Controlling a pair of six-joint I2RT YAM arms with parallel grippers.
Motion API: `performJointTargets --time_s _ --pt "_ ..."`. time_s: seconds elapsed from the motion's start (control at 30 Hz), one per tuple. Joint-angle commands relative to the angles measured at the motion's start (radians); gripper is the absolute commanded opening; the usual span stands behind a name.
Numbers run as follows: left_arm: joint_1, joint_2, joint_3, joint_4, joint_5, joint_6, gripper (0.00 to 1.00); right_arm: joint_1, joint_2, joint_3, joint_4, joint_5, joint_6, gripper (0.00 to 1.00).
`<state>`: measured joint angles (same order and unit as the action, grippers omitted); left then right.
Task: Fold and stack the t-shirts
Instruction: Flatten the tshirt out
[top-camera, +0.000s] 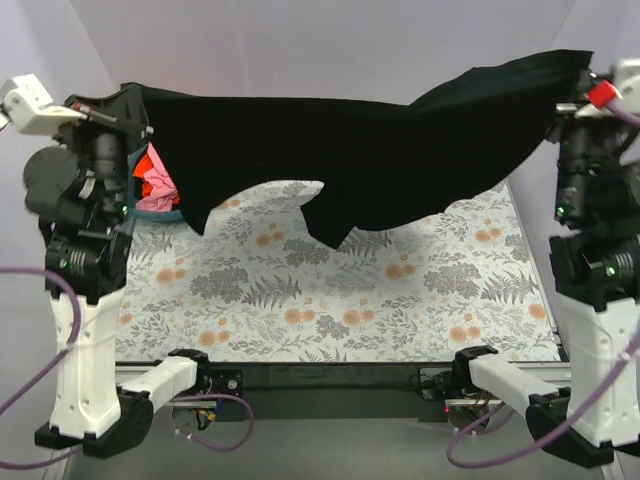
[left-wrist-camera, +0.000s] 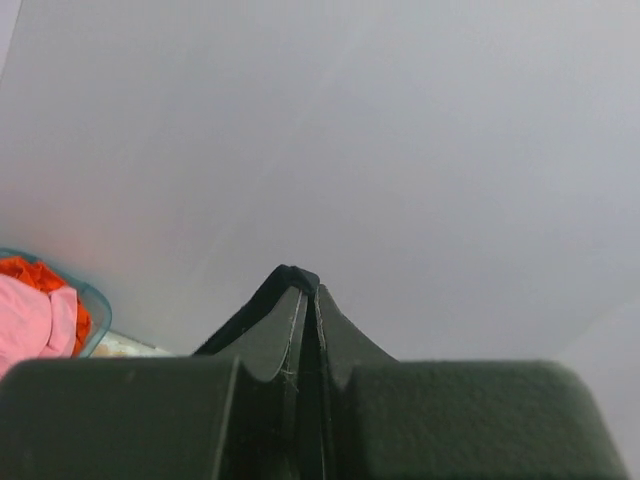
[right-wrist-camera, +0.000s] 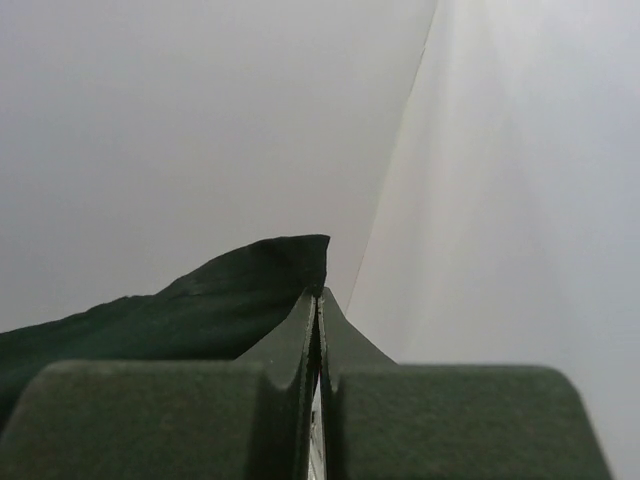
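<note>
A large black t-shirt (top-camera: 350, 160) hangs stretched in the air across the back of the table, its lower edge drooping toward the floral cloth. My left gripper (top-camera: 130, 95) is shut on its left corner, where black cloth (left-wrist-camera: 285, 278) pokes out at the fingertips. At the far right, my right gripper (top-camera: 585, 75) is shut on the other corner, and dark cloth (right-wrist-camera: 230, 290) spreads left from its jaws. Pink and orange-red t-shirts (top-camera: 155, 185) lie bunched in a teal basket (left-wrist-camera: 95, 300) behind the left arm, partly hidden by the black shirt.
The table is covered by a floral cloth (top-camera: 330, 290). White walls close in the back and both sides. Both arm bases (top-camera: 100, 400) stand at the near edge with purple cables looping beside them.
</note>
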<state>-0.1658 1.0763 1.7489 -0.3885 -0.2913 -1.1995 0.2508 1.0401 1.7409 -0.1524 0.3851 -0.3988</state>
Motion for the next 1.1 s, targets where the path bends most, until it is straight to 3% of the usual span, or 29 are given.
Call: performJointTargets --time_s 0.0,0.27,0.47,0.6,0.77,1.07 --pt "0.006 -0.099 0.014 0.014 0.026 0.046 0.00 -0.002 -0.054 0.008 0.056 -0.031 -0.043 0.01" --pt "0.006 -0.069 0.199 -0.056 0.106 0.098 0.00 -0.002 -0.020 0.178 0.047 -0.074 -0.116 0.01" --pt "0.006 0.007 0.156 -0.090 0.119 0.095 0.00 -0.004 0.130 0.297 0.071 -0.042 -0.192 0.01" --pt "0.006 0.063 0.045 -0.047 0.084 0.095 0.00 -0.002 0.239 0.327 0.108 -0.043 -0.230 0.01" --pt "0.006 0.204 -0.106 0.040 0.064 0.094 0.00 -0.008 0.403 0.223 0.223 0.017 -0.282 0.01" --pt "0.028 0.517 -0.291 0.171 0.061 0.068 0.00 -0.079 0.670 -0.041 0.378 -0.055 -0.235 0.01"
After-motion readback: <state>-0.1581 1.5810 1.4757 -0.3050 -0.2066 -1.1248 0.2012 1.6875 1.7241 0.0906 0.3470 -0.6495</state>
